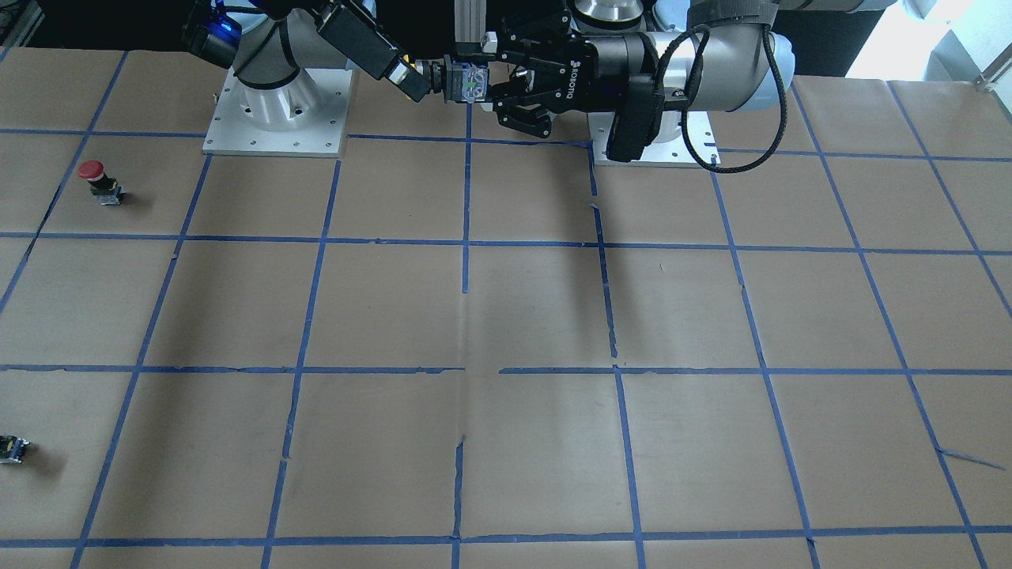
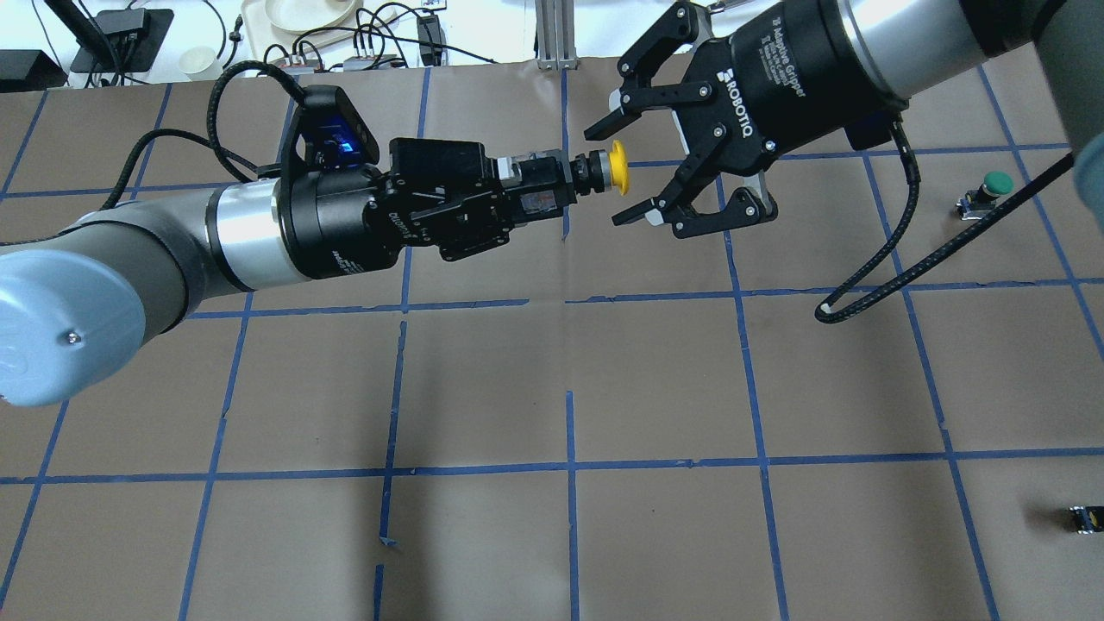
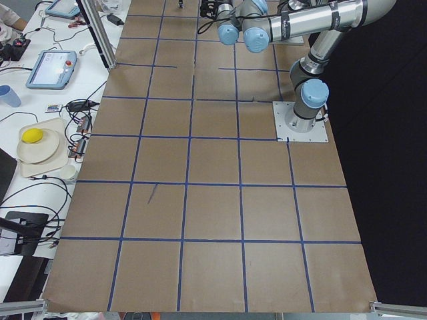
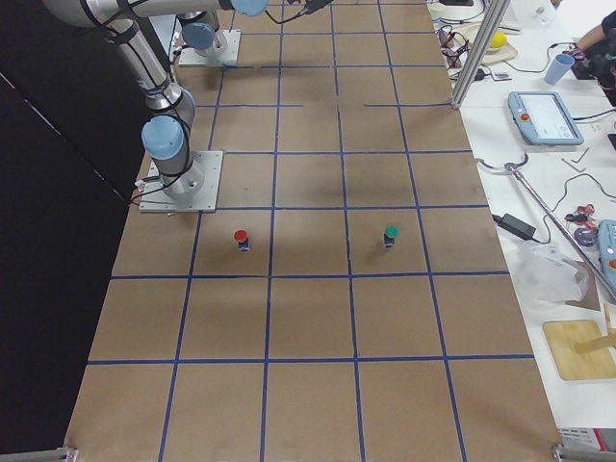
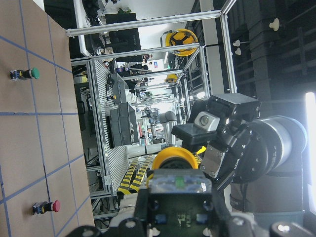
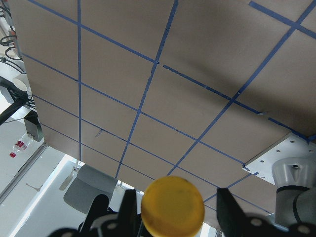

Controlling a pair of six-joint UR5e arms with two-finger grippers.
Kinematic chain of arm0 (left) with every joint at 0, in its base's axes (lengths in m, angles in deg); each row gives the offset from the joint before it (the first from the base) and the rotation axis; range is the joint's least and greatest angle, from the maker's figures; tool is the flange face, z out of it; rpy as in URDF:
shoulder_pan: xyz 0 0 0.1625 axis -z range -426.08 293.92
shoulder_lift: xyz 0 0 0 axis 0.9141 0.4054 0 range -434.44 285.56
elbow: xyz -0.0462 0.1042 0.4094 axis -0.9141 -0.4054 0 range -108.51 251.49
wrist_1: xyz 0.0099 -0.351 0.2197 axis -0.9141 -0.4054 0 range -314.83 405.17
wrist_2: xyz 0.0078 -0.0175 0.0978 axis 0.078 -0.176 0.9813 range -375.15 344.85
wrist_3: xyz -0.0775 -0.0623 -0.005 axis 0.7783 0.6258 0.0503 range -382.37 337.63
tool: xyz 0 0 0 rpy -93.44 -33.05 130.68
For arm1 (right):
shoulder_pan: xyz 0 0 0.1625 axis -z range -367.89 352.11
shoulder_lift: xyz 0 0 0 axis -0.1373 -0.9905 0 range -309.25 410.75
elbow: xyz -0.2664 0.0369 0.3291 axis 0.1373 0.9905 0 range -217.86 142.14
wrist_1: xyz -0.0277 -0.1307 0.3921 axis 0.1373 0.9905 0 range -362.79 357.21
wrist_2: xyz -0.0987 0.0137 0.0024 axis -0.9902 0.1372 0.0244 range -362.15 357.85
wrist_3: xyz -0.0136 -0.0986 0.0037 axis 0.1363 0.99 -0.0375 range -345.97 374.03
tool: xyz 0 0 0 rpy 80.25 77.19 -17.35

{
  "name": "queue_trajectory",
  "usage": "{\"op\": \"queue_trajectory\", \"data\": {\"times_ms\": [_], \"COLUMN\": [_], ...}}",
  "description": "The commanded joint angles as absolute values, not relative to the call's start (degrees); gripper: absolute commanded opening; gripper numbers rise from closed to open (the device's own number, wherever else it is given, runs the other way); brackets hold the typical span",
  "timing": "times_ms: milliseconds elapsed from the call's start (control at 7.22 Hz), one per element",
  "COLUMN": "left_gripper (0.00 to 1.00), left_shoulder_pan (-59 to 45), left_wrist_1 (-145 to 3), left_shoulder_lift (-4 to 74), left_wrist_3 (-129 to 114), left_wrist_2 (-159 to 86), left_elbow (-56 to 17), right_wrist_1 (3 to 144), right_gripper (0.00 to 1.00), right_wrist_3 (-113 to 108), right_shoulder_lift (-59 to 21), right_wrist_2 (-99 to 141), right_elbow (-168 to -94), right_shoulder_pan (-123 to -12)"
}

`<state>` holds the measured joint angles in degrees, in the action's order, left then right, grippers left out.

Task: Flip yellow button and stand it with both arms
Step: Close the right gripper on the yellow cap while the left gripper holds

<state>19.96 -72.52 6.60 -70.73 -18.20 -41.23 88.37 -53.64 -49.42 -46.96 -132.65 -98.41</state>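
My left gripper (image 2: 536, 184) is shut on the boxy base of the yellow button (image 2: 617, 168) and holds it level, high above the table, cap pointing at the right gripper. My right gripper (image 2: 611, 177) is open, its fingers (image 2: 642, 211) on either side of the yellow cap, with gaps showing. In the right wrist view the cap (image 6: 173, 206) sits between the open fingers (image 6: 129, 210). In the left wrist view the cap (image 5: 174, 158) stands past the base, the right gripper behind it. In the front view the base (image 1: 472, 84) shows in the left gripper; the cap is mostly hidden.
A red-capped switch (image 1: 93, 170) and a green-capped switch (image 2: 996, 183) stand on the brown, blue-taped table (image 2: 569, 379) on the robot's right side.
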Motion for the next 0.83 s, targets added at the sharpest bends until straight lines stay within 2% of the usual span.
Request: {"op": "queue_trajectory", "data": {"times_ms": [0,277,415,554,692], "left_gripper": [0.19,0.19,0.37,0.99,1.00], "left_shoulder_pan": [19.96,19.96,19.96,19.96,19.96], "left_wrist_1": [-72.52,-72.52,-72.52,-72.52,-72.52], "left_shoulder_lift": [6.51,6.33,6.59,7.03,6.86], "left_wrist_3": [-70.80,-70.71,-69.93,-69.75,-69.40], "left_wrist_2": [-18.23,-18.14,-17.62,-17.44,-17.35], "left_elbow": [-41.19,-41.27,-41.19,-41.18,-41.10], "right_wrist_1": [88.45,88.45,88.45,88.45,88.45], "right_gripper": [0.35,0.33,0.32,0.32,0.32], "right_wrist_3": [-53.64,-53.64,-53.64,-53.64,-53.64], "right_shoulder_lift": [-49.45,-49.45,-49.53,-49.45,-49.45], "right_wrist_2": [-46.89,-46.89,-46.89,-46.89,-46.89], "right_elbow": [-132.61,-132.61,-132.61,-132.61,-132.61], "right_shoulder_pan": [-98.33,-98.33,-98.33,-98.33,-98.24]}}
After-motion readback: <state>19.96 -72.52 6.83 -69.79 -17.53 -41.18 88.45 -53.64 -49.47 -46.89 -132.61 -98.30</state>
